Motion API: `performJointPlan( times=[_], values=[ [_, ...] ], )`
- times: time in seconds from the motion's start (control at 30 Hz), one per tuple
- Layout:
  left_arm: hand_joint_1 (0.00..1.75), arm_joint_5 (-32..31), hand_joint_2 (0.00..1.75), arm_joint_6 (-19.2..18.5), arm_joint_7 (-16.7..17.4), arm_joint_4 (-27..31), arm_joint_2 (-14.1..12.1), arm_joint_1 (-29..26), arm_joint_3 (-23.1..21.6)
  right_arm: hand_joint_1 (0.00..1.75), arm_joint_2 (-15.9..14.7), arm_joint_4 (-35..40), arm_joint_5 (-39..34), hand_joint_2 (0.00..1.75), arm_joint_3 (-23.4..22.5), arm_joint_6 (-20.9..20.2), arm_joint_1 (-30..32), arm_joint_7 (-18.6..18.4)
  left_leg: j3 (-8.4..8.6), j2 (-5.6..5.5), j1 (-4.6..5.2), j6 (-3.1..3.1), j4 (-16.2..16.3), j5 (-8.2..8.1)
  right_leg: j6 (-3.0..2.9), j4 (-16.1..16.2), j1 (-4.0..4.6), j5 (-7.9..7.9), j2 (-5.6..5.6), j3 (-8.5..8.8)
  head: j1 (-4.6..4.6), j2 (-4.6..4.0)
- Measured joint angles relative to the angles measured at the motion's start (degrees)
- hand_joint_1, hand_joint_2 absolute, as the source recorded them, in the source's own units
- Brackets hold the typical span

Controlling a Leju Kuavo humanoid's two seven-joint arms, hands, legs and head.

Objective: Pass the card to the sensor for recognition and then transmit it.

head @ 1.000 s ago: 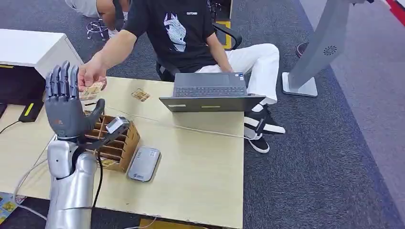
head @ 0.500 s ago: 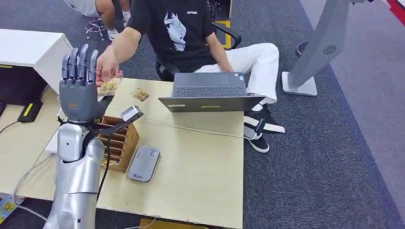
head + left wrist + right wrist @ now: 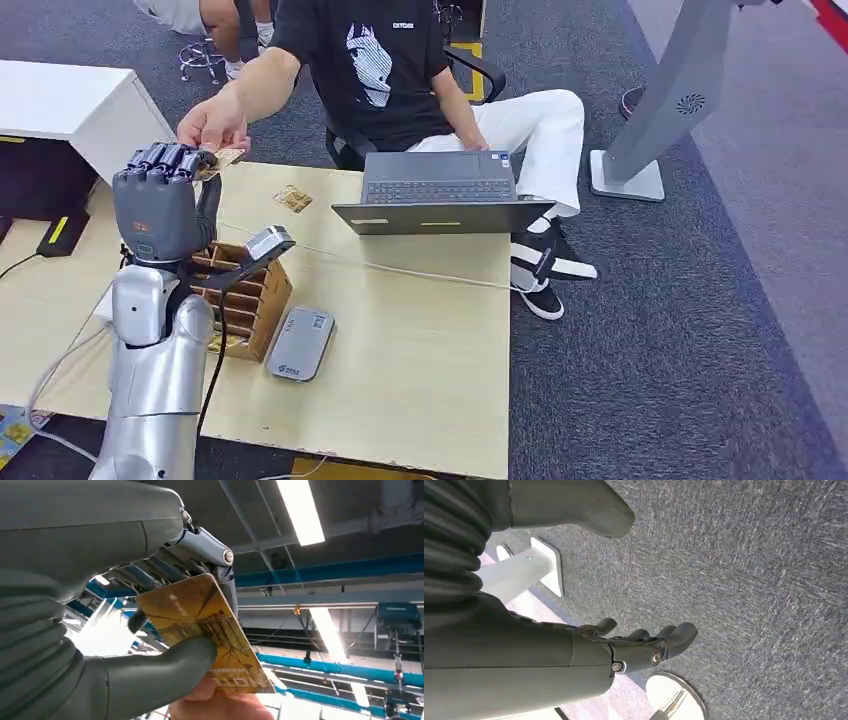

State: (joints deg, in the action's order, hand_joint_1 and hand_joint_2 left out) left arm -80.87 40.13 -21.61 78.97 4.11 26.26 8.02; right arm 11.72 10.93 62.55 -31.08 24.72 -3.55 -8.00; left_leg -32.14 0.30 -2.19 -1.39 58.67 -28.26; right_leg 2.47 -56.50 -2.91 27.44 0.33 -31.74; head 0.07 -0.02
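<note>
Your left hand [image 3: 160, 200] is raised over the desk's [image 3: 420, 340] far left corner, fingers curled and thumb pressing the yellow card [image 3: 202, 630]. A person's hand [image 3: 213, 126] also holds that card. Your right hand [image 3: 624, 647] hangs over grey carpet, fingers loosely apart, holding nothing.

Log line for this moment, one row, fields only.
left hand: gripping card | person's hand: also on card | right hand: empty, over carpet

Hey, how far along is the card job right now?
Early stage. The left hand has closed on the yellow card, and the person's hand is holding it too, so the handover isn't finished. The card has yet to reach the grey reader on the table and be passed on.
</note>
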Motion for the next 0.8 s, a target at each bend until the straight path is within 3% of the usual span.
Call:
performJointPlan(
  times=[0.13,0.27,0.5,0.53,0.63,0.7,0.73,0.8],
  values=[
    [1.75,0.7,1.75,0.0,-1.1,0.4,0.1,0.0,0.0,0.0,0.0,0.0,0.0,1.75,0.0,0.0,0.0,0.0,0.01,-0.01,0.0,0.0,0.0,0.0,0.0,0.0,0.0,0.0,-0.01,0.01,0.02,0.0],
    [1.75,3.3,1.75,0.0,-4.4,0.4,0.7,0.0,0.0,0.0,-0.1,0.0,-0.2,1.75,0.0,0.1,0.0,0.3,0.0,-0.02,0.0,0.0,0.0,0.0,0.0,0.0,0.0,0.0,-0.02,0.01,0.02,0.0],
    [1.75,3.4,1.75,0.0,-4.6,0.4,0.8,0.0,0.0,0.0,-0.1,0.0,-0.2,1.75,0.0,0.1,0.0,0.3,0.0,-0.02,0.0,0.0,0.0,0.0,0.0,0.0,0.0,0.0,-0.02,0.02,0.02,0.0],
    [1.75,4.5,1.75,0.0,-7.4,1.0,1.7,-0.6,0.0,0.0,-0.1,0.0,-0.2,1.75,0.0,0.4,0.0,0.4,-0.01,-0.02,0.0,0.0,0.0,0.0,0.0,0.0,0.0,0.0,-0.02,0.02,0.02,0.0],
    [1.75,8.9,1.75,0.0,-10.5,2.1,4.0,-3.1,0.0,0.0,0.0,0.2,-0.3,1.75,-0.2,1.0,0.1,0.3,0.0,-0.01,0.03,-0.01,0.0,-0.02,0.0,0.0,-0.02,0.01,-0.02,0.0,0.0,0.0],
    [1.75,12.4,1.75,0.0,-7.7,2.1,4.5,-6.9,-3.2,0.0,0.0,0.3,-3.0,1.75,-0.4,1.1,0.3,1.9,0.01,0.01,0.03,-0.01,0.0,-0.03,0.0,0.0,-0.02,0.01,-0.01,-0.02,0.0,0.0],
    [1.75,13.9,1.75,0.0,-6.4,1.8,4.4,-11.0,-6.8,0.0,0.0,0.3,-4.4,1.75,-0.4,1.4,0.7,2.8,-0.03,0.0,0.03,0.0,0.0,-0.03,0.02,0.0,-0.02,0.03,-0.01,-0.03,0.02,0.0],
    [1.75,17.1,1.75,0.0,-4.0,1.6,3.9,-13.4,-10.0,0.0,0.0,0.3,-4.3,1.75,-0.4,2.1,1.0,2.8,-0.05,0.0,0.03,0.01,0.0,-0.04,0.02,0.0,-0.03,0.03,-0.01,-0.05,0.02,0.0]
  ],
)
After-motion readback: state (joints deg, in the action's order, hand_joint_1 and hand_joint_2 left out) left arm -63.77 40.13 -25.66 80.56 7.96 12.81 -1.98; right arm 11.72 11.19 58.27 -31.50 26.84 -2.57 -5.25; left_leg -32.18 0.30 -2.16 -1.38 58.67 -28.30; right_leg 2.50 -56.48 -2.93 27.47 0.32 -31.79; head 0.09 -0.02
